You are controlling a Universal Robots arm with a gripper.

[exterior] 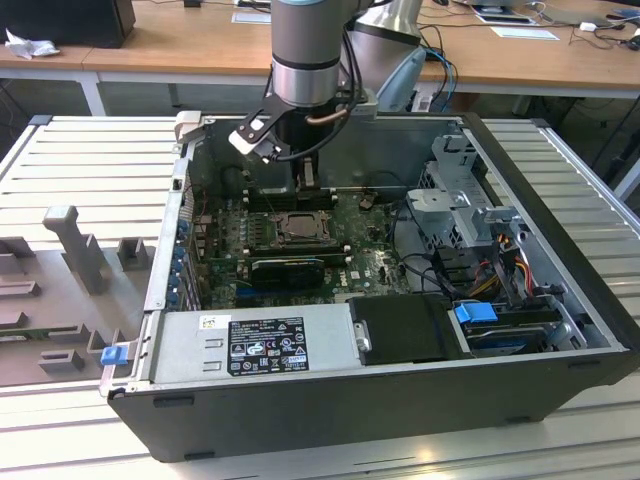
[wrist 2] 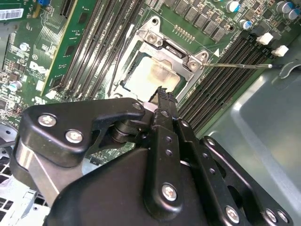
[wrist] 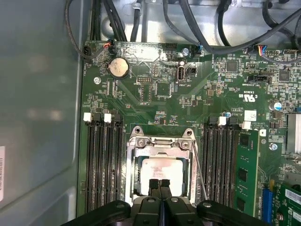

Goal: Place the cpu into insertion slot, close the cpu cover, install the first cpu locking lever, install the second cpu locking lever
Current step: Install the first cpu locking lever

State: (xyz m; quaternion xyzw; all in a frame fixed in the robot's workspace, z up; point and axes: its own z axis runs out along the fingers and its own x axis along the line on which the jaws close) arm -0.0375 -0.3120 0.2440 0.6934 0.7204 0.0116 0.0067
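The cpu (wrist: 162, 170) (wrist 2: 150, 77) lies in the insertion slot (exterior: 298, 230) on the green board, its pale face showing through the window of the cpu cover (wrist: 160, 143) (wrist 2: 164, 44). The cover lies flat over it. A thin wire locking lever (wrist: 201, 176) (wrist 2: 240, 66) stands off one side of the socket. My gripper (wrist: 160, 182) (wrist 2: 162, 92) (exterior: 305, 175) hangs right above the chip's edge, fingers pressed together with nothing between them. I cannot tell whether the tips touch the chip.
Rows of memory slots (wrist: 101, 165) flank the socket, with a green memory module (wrist: 245, 174) on one side. A long black card (exterior: 285, 268), the power supply (exterior: 250, 340) and a drive cage (exterior: 460, 210) crowd the case. Cables (wrist: 197, 28) run along the board's edge.
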